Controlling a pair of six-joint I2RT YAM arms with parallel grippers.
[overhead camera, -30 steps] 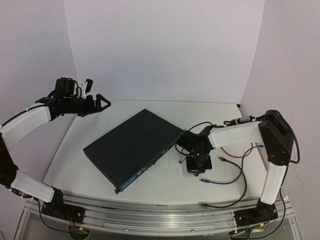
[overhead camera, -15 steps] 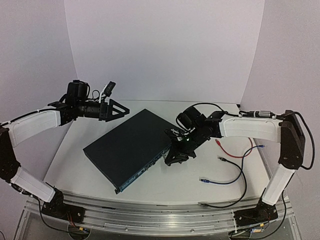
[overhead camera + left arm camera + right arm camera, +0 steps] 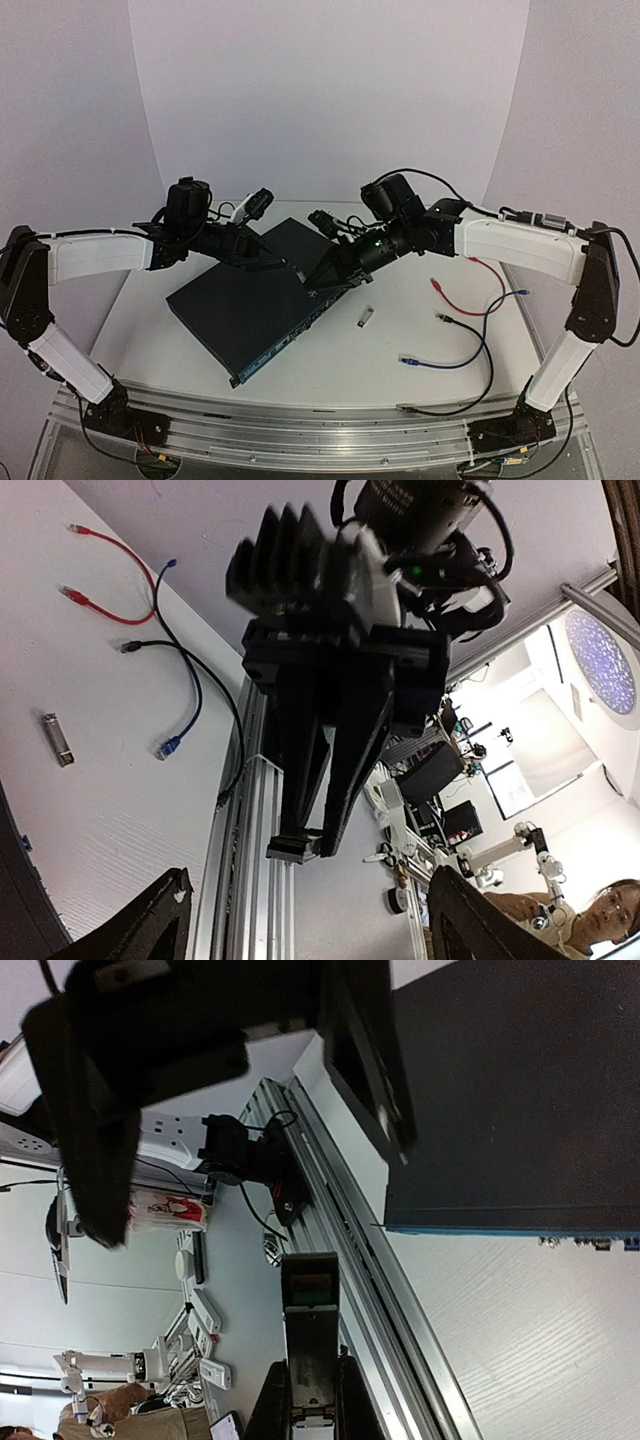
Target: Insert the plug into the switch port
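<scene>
The switch (image 3: 250, 295) is a flat dark box lying at an angle on the white table, its socket face along the near-right edge; the right wrist view shows it (image 3: 520, 1090) at the upper right. My right gripper (image 3: 318, 283) hovers above the switch's right edge, shut on the plug (image 3: 310, 1325), a slim metal module that sticks out past the fingers. In the left wrist view the plug's tip (image 3: 295, 848) points toward the camera. My left gripper (image 3: 268, 235) is open and empty above the switch's far side, facing the right gripper (image 3: 330, 730).
A second small metal module (image 3: 366, 317) lies on the table right of the switch and also shows in the left wrist view (image 3: 58, 738). Red (image 3: 455, 295), blue (image 3: 480, 330) and black (image 3: 470, 390) cables lie at the right. An aluminium rail (image 3: 300, 430) runs along the near edge.
My right gripper has risen from the table by the loose module and moved left and up over the switch's edge. My left arm has swung right and down toward it.
</scene>
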